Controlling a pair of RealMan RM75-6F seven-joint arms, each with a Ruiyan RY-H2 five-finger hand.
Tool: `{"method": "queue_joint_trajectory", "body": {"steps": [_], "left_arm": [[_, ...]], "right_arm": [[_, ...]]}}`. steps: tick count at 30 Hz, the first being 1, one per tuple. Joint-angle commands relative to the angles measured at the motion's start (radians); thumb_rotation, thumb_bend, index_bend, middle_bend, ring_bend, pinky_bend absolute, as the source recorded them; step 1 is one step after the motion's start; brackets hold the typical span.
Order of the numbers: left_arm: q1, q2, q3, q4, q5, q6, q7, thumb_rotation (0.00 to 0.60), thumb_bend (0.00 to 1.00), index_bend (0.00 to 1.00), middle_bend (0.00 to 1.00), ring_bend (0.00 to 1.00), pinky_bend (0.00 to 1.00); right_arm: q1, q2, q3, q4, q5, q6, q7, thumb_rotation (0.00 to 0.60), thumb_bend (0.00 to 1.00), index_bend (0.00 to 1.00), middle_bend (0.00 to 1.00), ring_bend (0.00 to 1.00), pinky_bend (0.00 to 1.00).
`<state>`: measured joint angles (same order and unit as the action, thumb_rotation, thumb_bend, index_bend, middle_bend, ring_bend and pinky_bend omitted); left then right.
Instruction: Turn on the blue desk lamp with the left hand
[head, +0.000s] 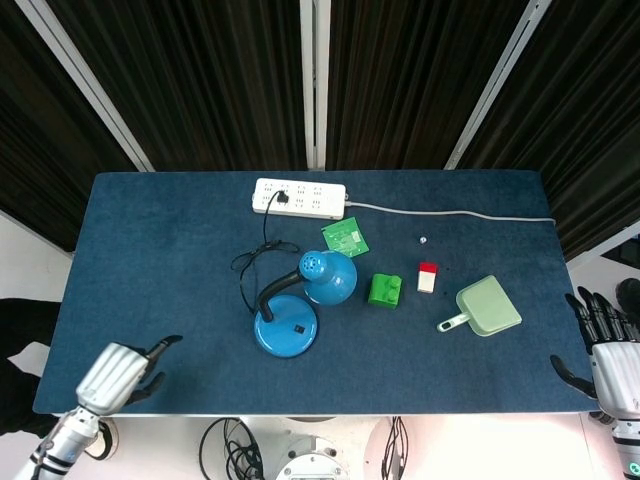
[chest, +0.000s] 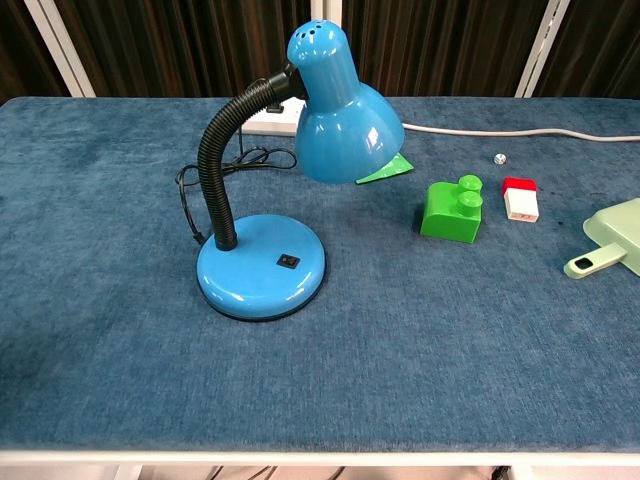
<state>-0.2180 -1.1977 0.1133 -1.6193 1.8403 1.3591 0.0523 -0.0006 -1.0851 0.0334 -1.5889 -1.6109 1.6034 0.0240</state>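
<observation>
The blue desk lamp (head: 300, 300) stands near the middle of the desk (head: 150, 230), a little toward the front edge, its round base (chest: 260, 279) flat on the blue cloth with a small black switch (chest: 288, 261) on top. A black flexible neck (chest: 222, 160) rises from the left side of the base and bends over to the blue shade (chest: 340, 115), which tilts down toward the right; no light shows from the shade. The lamp's black cord (head: 255, 262) loops behind the base and runs to a white power strip (head: 299, 198) near the back edge, from which a pale cable (head: 450, 213) trails to the right edge. A flat green card (head: 345, 238) lies just behind the shade. To the right of the lamp sit a green toy brick (chest: 451, 210), then a small red and white block (chest: 520, 198), with a tiny pale round object (chest: 500, 158) behind them. Further right lies a pale green dustpan (head: 484, 309), handle pointing mostly to the left. The left hand (head: 118, 372) hovers over the front left corner of the desk, well apart from the lamp, holding nothing, one finger extended toward the lamp; how the other fingers lie I cannot tell. The right hand (head: 606, 352) sits off the front right corner, fingers spread and empty.
</observation>
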Motion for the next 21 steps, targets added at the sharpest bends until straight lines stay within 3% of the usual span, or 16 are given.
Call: {"method": "queue_joint_trajectory", "body": {"steps": [1,10,21], "left_arm": [[-0.055,-0.032,0.010,-0.042,0.014,-0.087,0.041,0.600,0.40,0.19,0.77,0.77,0.87],[-0.191,-0.083,-0.053,-0.174,-0.141,-0.388,0.248,0.600,0.41,0.11,0.78,0.77,0.87],[-0.265,-0.186,-0.112,-0.172,-0.289,-0.480,0.352,0.600,0.42,0.07,0.78,0.78,0.87]], "right_arm": [[0.001,-0.003,0.000,-0.002,0.001,-0.004,-0.010,0.600,0.18,0.00,0.00,0.00,0.15],[-0.003,0.001,0.006,-0.003,0.021,-0.004,0.001,0.600,0.18,0.00,0.00,0.00,0.15],[-0.008,0.006,0.011,0.025,0.033,0.002,0.051,0.600,0.18,0.00,0.00,0.00,0.15]]}}
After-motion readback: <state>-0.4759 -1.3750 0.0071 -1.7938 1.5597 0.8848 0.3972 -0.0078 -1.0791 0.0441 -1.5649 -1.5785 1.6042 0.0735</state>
